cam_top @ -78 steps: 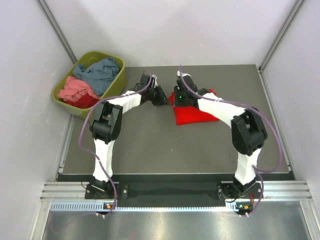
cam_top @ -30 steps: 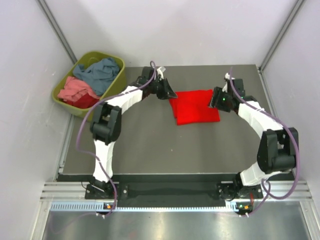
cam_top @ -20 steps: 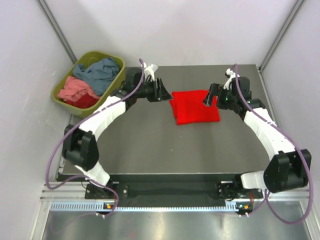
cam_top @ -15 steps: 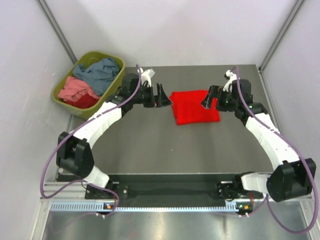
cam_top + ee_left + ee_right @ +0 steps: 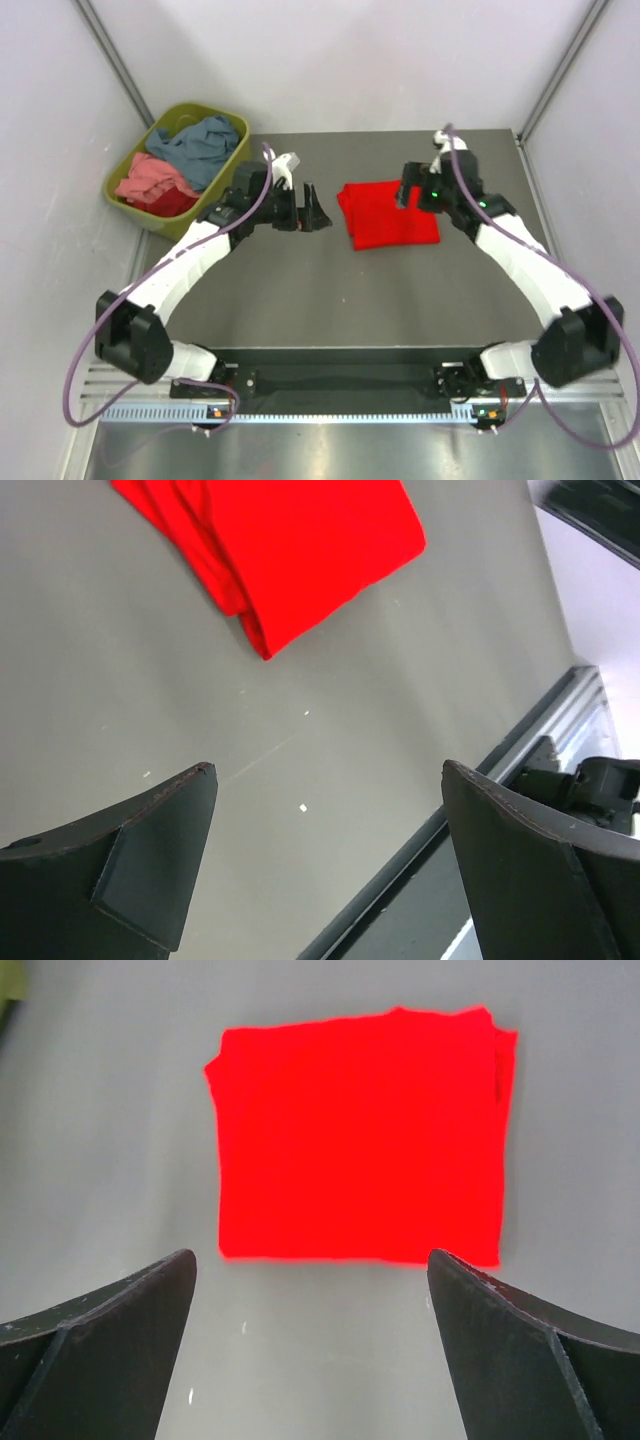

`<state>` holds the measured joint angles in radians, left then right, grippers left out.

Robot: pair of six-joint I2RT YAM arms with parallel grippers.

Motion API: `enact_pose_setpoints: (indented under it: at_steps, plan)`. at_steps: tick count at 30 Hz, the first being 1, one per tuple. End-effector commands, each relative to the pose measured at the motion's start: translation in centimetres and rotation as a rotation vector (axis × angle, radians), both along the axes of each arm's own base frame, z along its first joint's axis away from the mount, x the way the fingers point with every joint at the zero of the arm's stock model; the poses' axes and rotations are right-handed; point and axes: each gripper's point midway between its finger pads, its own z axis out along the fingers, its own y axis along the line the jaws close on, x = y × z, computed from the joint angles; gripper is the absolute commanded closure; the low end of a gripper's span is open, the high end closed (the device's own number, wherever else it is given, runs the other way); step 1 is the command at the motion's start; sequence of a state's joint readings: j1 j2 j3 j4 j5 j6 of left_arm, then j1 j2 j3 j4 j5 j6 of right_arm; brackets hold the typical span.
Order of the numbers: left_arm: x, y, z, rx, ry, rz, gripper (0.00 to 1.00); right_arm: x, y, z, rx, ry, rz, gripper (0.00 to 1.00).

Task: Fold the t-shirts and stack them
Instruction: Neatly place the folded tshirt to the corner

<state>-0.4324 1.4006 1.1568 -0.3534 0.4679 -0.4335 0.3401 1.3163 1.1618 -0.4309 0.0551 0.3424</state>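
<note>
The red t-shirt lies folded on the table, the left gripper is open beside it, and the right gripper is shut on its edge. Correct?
No. The right gripper is open too and holds nothing: the right wrist view shows its jaws spread wide, clear of the red t-shirt, which lies folded on the table. The left gripper is open beside it, as stated.

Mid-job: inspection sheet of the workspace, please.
Surface: dark grey table, few pale specks.
Job's things: red t-shirt folded flat on the table; blue-grey shirt, pink shirt and darker red shirt loose in the tub.
Clutter: nothing seen.
Grippers: left gripper open, empty, left of the red t-shirt; right gripper open, empty, at its far right corner.
Cables: purple cables loop along both arms, none on the t-shirt.
Surroundings: olive-green tub off the table's far left corner; white walls.
</note>
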Motion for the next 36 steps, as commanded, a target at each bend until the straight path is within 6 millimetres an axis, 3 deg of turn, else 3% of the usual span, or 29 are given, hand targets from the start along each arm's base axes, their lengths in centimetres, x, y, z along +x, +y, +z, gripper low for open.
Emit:
enact_pose_setpoints:
  at_steps: [1,3,4,5,7,9,10,11,15,18,20,22,23,24,25,31,32,34,36]
  plan:
    - [-1.0,2.4,2.8,0.067,-0.119,0.041,0.01,3.4,1.2,-0.2,-0.159,0.001,-0.095,0.05]
    - [-1.4,3.3,3.1,0.094,-0.141,0.064,0.01,4.9,2.8,-0.9,-0.197,0.008,-0.093,0.09]
    - [-1.5,3.9,3.2,0.114,-0.159,0.074,0.01,5.7,4.3,-3.1,-0.241,0.045,-0.073,0.1]
    - [-2.1,4.4,3.6,0.115,-0.183,0.084,0.01,6.9,5.5,-2.1,-0.236,0.024,-0.066,0.11]
    - [-2.1,5.5,3.7,0.143,-0.223,0.129,0.01,8.9,8.0,-3.1,-0.255,0.034,-0.039,0.16]
    - [-2.8,6.3,3.7,0.144,-0.251,0.154,0.01,10.1,9.3,-4.0,-0.273,0.037,-0.028,0.2]
    - [-2.9,6.5,3.7,0.139,-0.262,0.165,0.01,10.7,9.8,-5.8,-0.295,0.065,-0.02,0.21]
    - [-3.2,6.7,3.6,0.126,-0.279,0.172,0.01,11.6,10.1,-5.1,-0.286,0.051,-0.025,0.21]
    - [-4.2,5.6,3.0,0.062,-0.247,0.124,0.02,12.7,8.5,-5.8,-0.248,0.108,0.059,0.24]
    - [-4.6,3.4,2.9,-0.045,-0.187,0.056,0.08,12.6,6.1,-6.0,-0.157,0.159,0.141,0.23]
    - [-5.1,1.3,3.5,-0.16,-0.126,-0.006,0.16,12.3,3.2,-6.6,-0.065,0.21,0.157,0.23]
    - [-3.5,-0.7,4.2,-0.258,-0.108,-0.023,0.44,12.2,0.3,-6.8,0.006,0.235,0.15,0.23]
    - [-2.2,-1.5,3.0,-0.265,-0.066,-0.023,0.59,11.9,-0.5,-7.7,0.021,0.256,0.15,0.23]
    - [-1.3,-2.4,3.7,-0.302,-0.078,-0.035,0.83,11.9,-1.4,-8.2,0.027,0.267,0.15,0.23]
    - [-0.5,-2.9,3.4,-0.306,-0.063,-0.038,0.88,12.0,-2.7,-8.6,0.043,0.277,0.142,0.23]
    - [7.1,-7.2,0.5,-0.305,-0.011,-0.066,0.98,12.6,-5.1,-11.6,0.038,0.339,0.192,0.12]
    - [9.2,-8.1,-0.7,-0.292,-0.001,-0.06,1.0,13.2,-5.2,-11.4,0.027,0.329,0.198,0.11]
    - [11.7,-8.6,-2.4,-0.245,-0.005,-0.038,1.0,13.4,-5.9,-12.8,0.019,0.357,0.21,0.1]
    - [14.4,-9.5,-4.9,-0.196,0.018,-0.027,1.0,14.1,-6.1,-12.9,0.021,0.348,0.226,0.1]
